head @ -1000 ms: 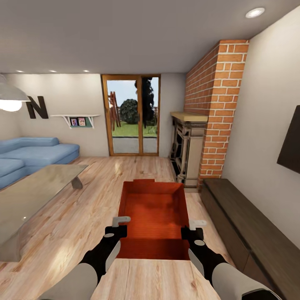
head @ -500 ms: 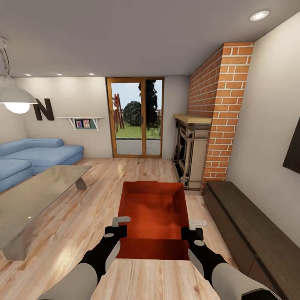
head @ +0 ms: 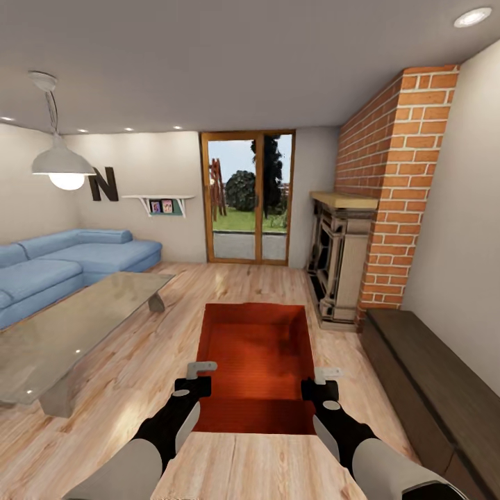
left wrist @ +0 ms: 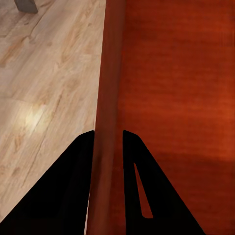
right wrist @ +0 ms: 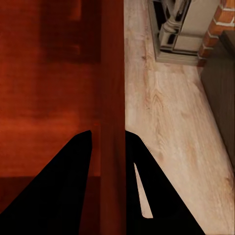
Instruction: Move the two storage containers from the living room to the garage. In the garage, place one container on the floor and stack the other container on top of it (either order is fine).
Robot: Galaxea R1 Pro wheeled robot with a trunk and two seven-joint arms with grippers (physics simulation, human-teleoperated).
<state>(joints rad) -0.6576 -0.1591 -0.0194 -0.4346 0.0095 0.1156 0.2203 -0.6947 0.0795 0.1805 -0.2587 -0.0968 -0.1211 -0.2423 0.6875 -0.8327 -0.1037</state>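
Orange-red rectangular open-top storage container (head: 255, 361) hanging in front of robot above light wood-plank floor (head: 139, 361) of living room, carried between both arms. Left gripper (head: 196, 378) clamping container's left wall, black fingers (left wrist: 81, 181) straddling it. Right gripper (head: 321, 386) clamping right wall likewise. Brick fireplace (head: 389, 208) and long dark wooden cabinet (head: 430, 389) lying to right, blue sofa (head: 62, 267) and glass-topped table (head: 62, 333) to left.

The light wood-plank floor (head: 243, 285) spread beneath and ahead of both claws. On it stood a glass-topped coffee table (head: 62, 333) off the left claw's outer side, a blue sofa (head: 62, 260) beyond that, and a long dark wooden cabinet (head: 430, 382) outside the right claw.
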